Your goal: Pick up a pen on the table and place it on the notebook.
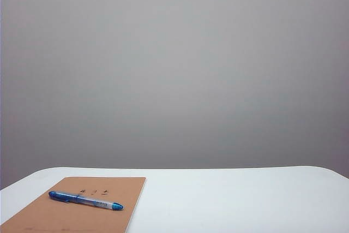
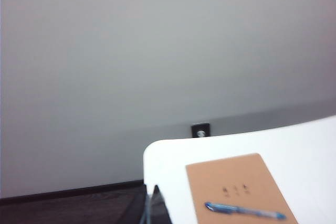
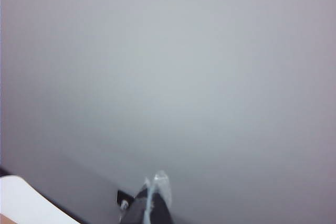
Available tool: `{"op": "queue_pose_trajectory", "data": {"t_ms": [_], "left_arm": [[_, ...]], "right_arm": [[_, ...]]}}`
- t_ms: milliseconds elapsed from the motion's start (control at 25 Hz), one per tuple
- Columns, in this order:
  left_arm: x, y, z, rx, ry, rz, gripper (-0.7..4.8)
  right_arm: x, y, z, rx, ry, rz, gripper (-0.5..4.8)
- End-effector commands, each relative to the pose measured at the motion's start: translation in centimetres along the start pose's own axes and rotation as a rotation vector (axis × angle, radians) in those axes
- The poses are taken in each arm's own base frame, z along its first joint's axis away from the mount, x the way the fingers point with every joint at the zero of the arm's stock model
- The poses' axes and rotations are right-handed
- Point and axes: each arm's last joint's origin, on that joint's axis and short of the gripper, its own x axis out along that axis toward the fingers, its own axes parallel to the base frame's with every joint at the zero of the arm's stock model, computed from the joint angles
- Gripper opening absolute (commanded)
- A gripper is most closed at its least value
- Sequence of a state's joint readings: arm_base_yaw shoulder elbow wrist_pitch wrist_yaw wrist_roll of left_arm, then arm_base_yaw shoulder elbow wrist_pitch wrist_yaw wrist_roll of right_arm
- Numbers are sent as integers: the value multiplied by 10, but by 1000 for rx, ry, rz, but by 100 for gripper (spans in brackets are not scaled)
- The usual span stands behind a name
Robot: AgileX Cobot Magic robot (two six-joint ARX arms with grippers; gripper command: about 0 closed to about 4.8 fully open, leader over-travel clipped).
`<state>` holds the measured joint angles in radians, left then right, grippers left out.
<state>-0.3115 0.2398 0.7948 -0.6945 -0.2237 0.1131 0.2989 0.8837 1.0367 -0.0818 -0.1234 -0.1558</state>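
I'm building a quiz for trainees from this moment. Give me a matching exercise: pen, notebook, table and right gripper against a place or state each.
1 pen
2 notebook
3 table
4 right gripper

A white, mostly bare
B shut, off the table's edge, holding nothing
C lying across the brown cover
D flat at the table's left near corner in the exterior view

Pairs: 1-C, 2-D, 3-A, 4-B

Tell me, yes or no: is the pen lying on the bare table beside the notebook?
No. In the exterior view the pen lies across the notebook, resting on its brown cover, not on the white table.
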Motion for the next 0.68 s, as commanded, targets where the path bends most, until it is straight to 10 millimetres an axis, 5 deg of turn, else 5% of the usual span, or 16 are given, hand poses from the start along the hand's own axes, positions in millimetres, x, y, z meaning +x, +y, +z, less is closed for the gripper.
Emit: {"op": "queue_pose_trajectory", "data": {"t_ms": [40, 120, 320, 681], "left_arm": [[6, -1, -14, -41, -99, 84, -5], [9, -3, -23, -60, -181, 90, -5], [14, -6, -45, -78, -170, 103, -5], [19, -9, -62, -147, -167, 78, -5]], "right_arm": [[-31, 7, -29, 42, -29, -44, -6], [-43, 13, -61, 82, 17, -48, -6], [-67, 22, -106, 154, 4, -82, -6], [-104, 36, -164, 287, -67, -92, -6]]}}
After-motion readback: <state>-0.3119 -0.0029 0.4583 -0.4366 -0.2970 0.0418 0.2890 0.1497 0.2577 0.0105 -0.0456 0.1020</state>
